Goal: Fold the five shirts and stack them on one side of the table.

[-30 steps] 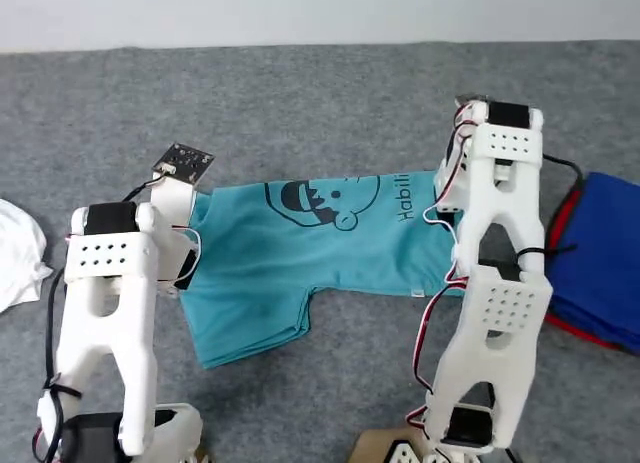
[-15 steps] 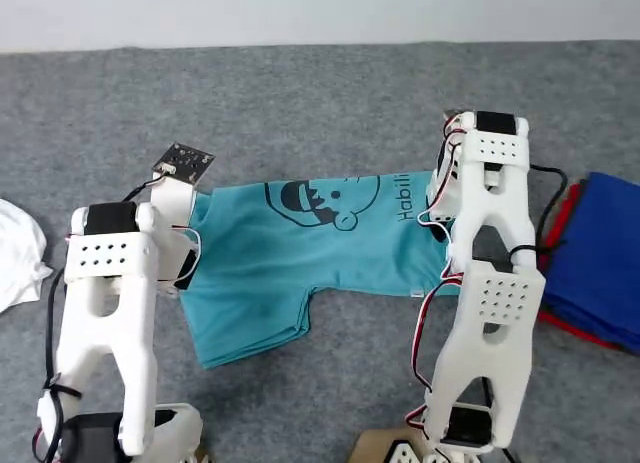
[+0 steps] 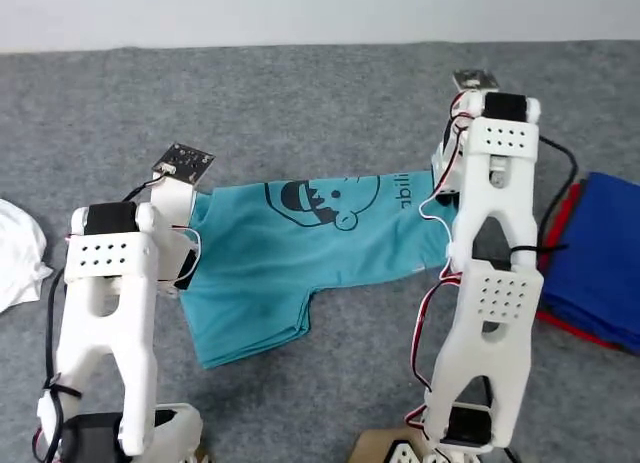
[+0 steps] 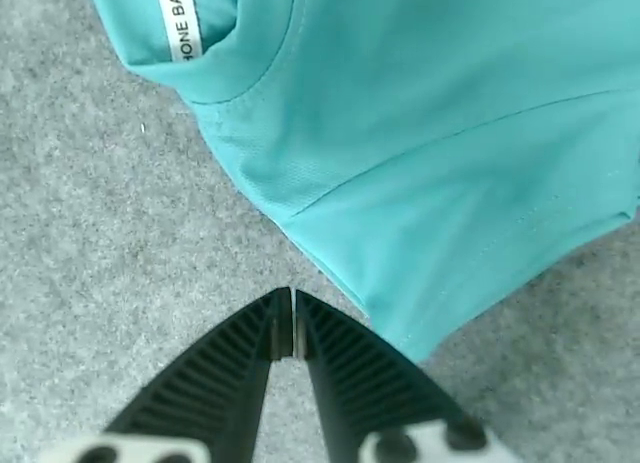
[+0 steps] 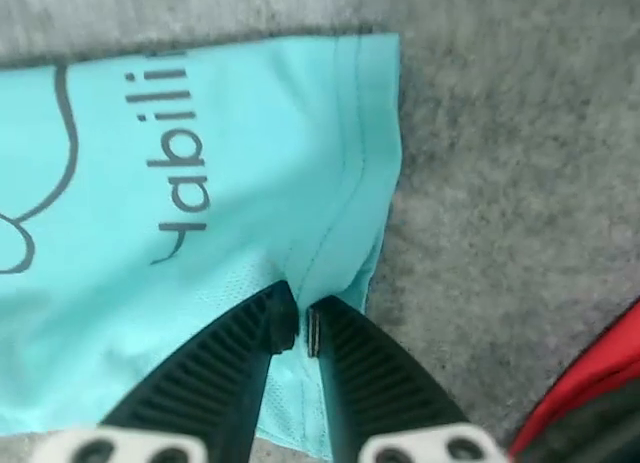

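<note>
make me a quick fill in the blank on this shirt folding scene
The right gripper is shut on the hem of a shirt coloured ____.
The left gripper is ____, its tips over bare table beside that shirt.
The folded stack shows ____ on top of red.
Missing: teal, shut, blue.

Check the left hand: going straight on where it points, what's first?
Left hand: likely the grey carpet table cover just ahead; the teal cotton shirt edge lies just beyond. Depth unclear.
</note>
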### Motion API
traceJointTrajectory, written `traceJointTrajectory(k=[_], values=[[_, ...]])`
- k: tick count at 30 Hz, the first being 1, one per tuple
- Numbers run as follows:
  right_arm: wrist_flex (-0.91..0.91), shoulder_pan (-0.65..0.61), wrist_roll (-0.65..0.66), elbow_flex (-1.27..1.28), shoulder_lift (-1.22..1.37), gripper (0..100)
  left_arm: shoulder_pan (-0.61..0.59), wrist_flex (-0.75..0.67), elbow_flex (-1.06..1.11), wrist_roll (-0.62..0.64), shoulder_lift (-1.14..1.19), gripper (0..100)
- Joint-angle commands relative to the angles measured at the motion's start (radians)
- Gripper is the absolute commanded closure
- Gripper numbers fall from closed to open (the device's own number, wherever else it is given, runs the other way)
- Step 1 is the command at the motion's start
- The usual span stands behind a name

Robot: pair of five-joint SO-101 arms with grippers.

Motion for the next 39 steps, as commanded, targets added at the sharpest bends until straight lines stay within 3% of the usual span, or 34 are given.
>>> traceJointTrajectory(k=[1, 39], values=[[0.035, -0.025, -0.005, -0.1, -0.012, 98.8, -0.003, 0.009, -0.008, 0.006, -0.028, 99], [0.039, -0.156, -0.008, -0.354, -0.067, 98.8, -0.003, -0.002, 0.015, 0.002, -0.028, 99]])
